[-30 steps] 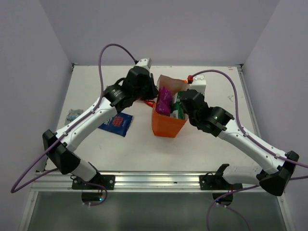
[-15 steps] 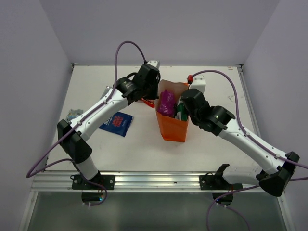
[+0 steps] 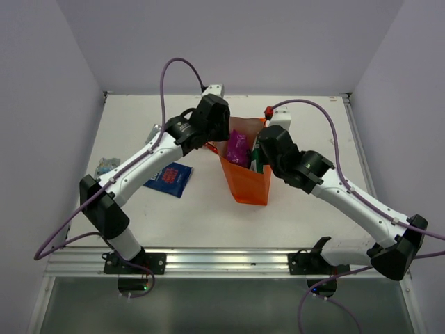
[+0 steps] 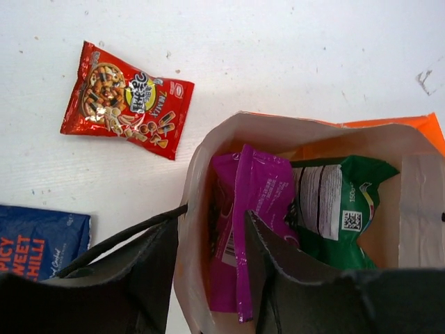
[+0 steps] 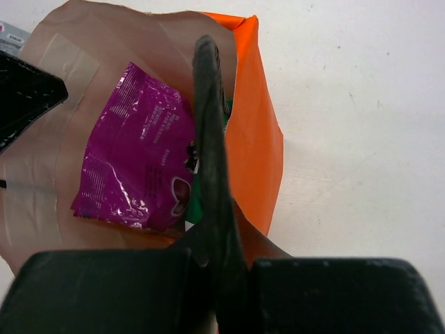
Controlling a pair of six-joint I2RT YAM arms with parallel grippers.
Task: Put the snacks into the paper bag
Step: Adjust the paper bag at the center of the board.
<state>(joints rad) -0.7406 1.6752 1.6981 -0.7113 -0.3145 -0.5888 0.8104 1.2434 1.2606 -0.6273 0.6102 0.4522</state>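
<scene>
The orange paper bag [image 3: 249, 184] stands upright mid-table with its mouth open. A magenta packet [image 4: 259, 188] and a green-and-white packet [image 4: 332, 209] stand inside it. My left gripper [image 4: 212, 275] is open, one finger outside the bag's left wall [image 4: 189, 209] and the other inside by the magenta packet. My right gripper [image 5: 206, 49] is shut on the bag's right rim [image 5: 254, 125]. On the table, left of the bag, lie a red packet [image 4: 125, 99], a dark blue packet [image 3: 168, 178] and a small silver-grey packet [image 3: 106, 165].
A white box [image 3: 281, 118] with a red-orange part sits on my right arm. The bag's black cord handle [image 4: 122, 236] runs past my left finger. A metal rail [image 3: 208, 259] lines the near table edge, and side walls close in left and right.
My left gripper has opened at the bag's left wall. The bag's bottom has shifted slightly right. My right gripper stays shut.
</scene>
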